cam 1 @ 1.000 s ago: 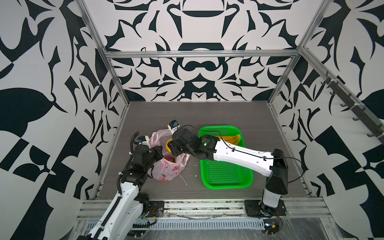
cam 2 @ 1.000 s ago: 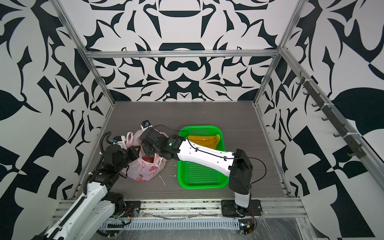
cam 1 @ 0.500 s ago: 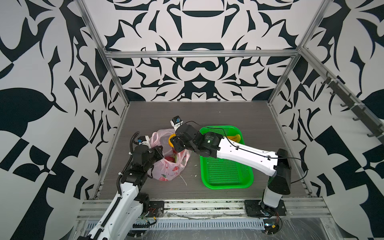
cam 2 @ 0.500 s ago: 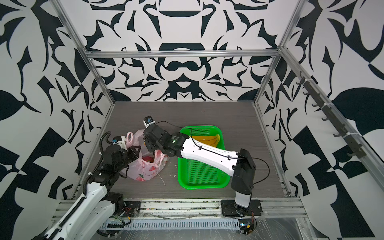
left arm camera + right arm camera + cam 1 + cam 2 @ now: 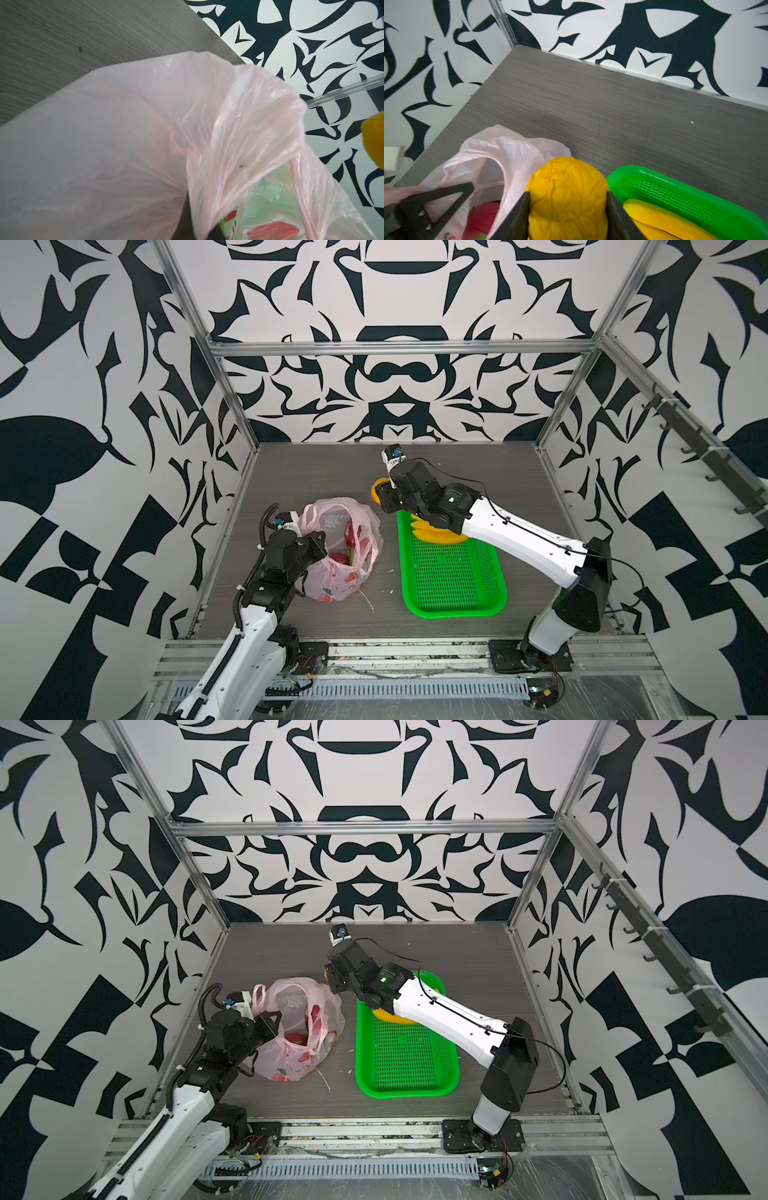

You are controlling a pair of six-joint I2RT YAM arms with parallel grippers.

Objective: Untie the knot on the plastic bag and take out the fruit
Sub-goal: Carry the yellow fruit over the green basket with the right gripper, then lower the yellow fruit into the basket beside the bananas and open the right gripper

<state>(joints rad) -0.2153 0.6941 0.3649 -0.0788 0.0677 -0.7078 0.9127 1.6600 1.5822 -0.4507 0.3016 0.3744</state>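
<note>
The plastic bag (image 5: 347, 568) (image 5: 291, 1060) stands open on the left of the table, its handle loops loose; no knot shows. My left gripper (image 5: 318, 540) (image 5: 199, 226) is shut on the bag's rim (image 5: 218, 166). A magenta dragon fruit (image 5: 353, 541) (image 5: 483, 216) lies inside. My right gripper (image 5: 383, 501) (image 5: 568, 194) is shut on the bumpy orange citrus (image 5: 375, 491) (image 5: 566, 197), held above the table between the bag and the green basket's far end. Yellow bananas (image 5: 436, 534) (image 5: 664, 220) lie in the basket.
The green perforated basket (image 5: 453, 580) (image 5: 407, 1052) (image 5: 675, 187) sits right of the bag, partly under my right arm. A thin white strip (image 5: 368, 601) lies on the table by the bag. Patterned walls and metal posts close in the table on three sides.
My right gripper has lifted out of the bag's mouth with the citrus and moved back and right, toward the basket's far end. The left gripper keeps its hold on the bag's rim.
</note>
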